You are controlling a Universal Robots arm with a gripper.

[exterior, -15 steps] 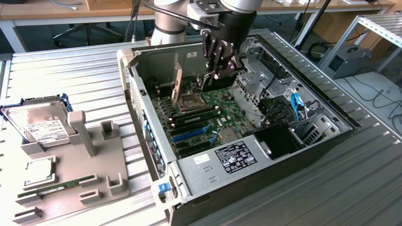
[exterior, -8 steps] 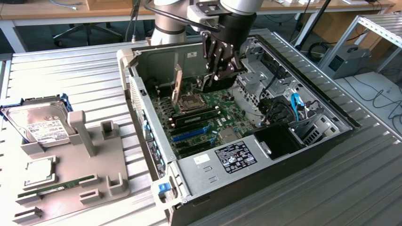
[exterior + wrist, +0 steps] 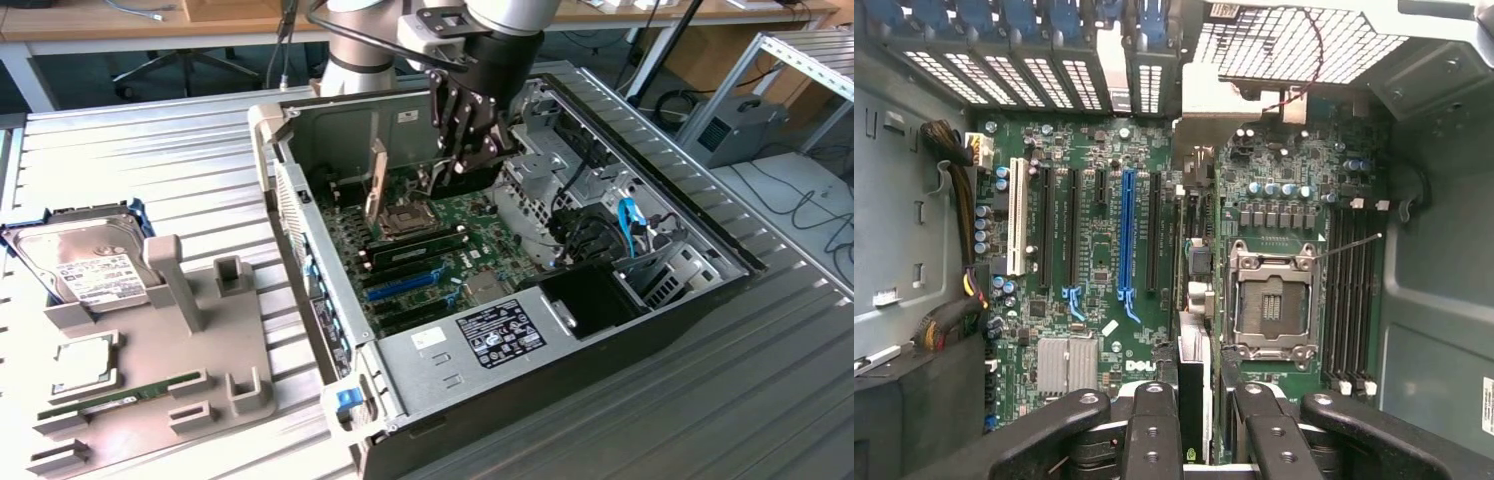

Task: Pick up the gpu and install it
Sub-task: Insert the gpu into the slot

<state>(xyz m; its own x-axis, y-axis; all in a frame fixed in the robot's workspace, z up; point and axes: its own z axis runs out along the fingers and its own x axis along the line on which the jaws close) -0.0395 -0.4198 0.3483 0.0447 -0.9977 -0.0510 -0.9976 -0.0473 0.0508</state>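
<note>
My gripper (image 3: 467,162) hangs inside the open computer case (image 3: 441,350), above the motherboard (image 3: 454,235). In the wrist view the gripper (image 3: 1204,415) is shut on the gpu (image 3: 1194,350). The gpu is a thin dark card seen edge-on, held upright between the two black fingers (image 3: 1152,425). It hovers over the board between the CPU socket (image 3: 1272,305) and the row of expansion slots. It lines up beside a black slot (image 3: 1154,235), one row over from the long blue slot (image 3: 1126,235). The card's lower edge is hidden, so I cannot tell whether it touches the board.
The case's metal walls and drive cage (image 3: 561,170) close in around the arm. Cable bundles (image 3: 954,190) run along one side of the board. On the exterior view's left, a grey holder (image 3: 160,390) carries a hard drive (image 3: 87,265), a CPU chip (image 3: 83,362) and a green memory stick (image 3: 127,396).
</note>
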